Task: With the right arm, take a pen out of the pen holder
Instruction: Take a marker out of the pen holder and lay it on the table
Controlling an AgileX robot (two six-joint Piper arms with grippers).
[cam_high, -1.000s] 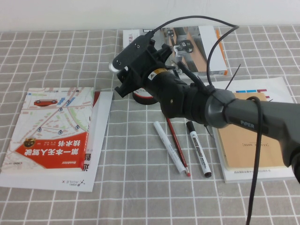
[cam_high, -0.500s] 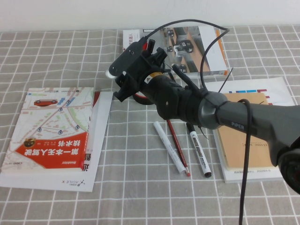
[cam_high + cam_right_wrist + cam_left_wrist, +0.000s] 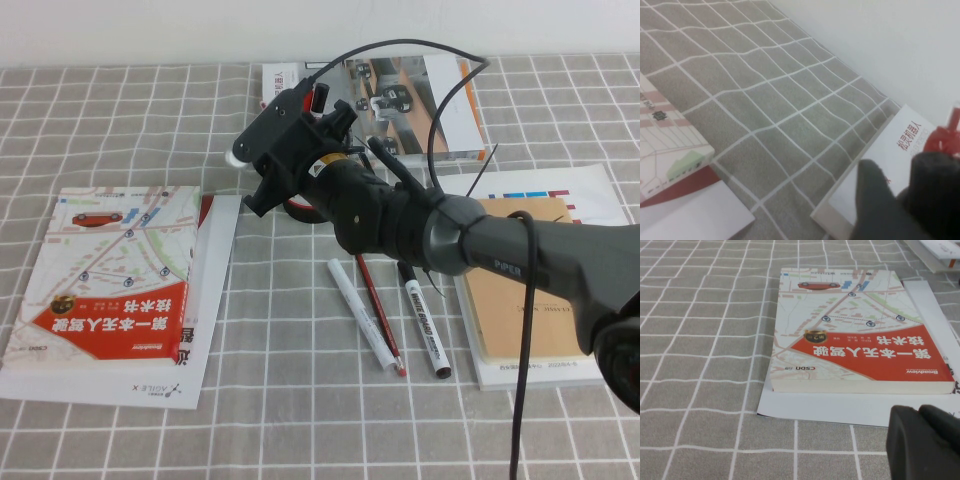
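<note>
Near half-hidden pen holder (image 3: 300,212): right gripper (image 3: 903,162), state unclear; by book (image 3: 850,340): left gripper (image 3: 920,412), closed

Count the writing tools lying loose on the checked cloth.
3, side by side left of the tan notebook: white pen, thin red pen, black-capped whiteboard marker. More may be hidden by the right hand, up by the magazine; left hand sits by the map-covered book.

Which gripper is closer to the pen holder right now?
Right. The right gripper hangs just above the pen holder, mid-table. The left gripper is off on the robot's left, by the near edge of the red map book, out of the high view.
</note>
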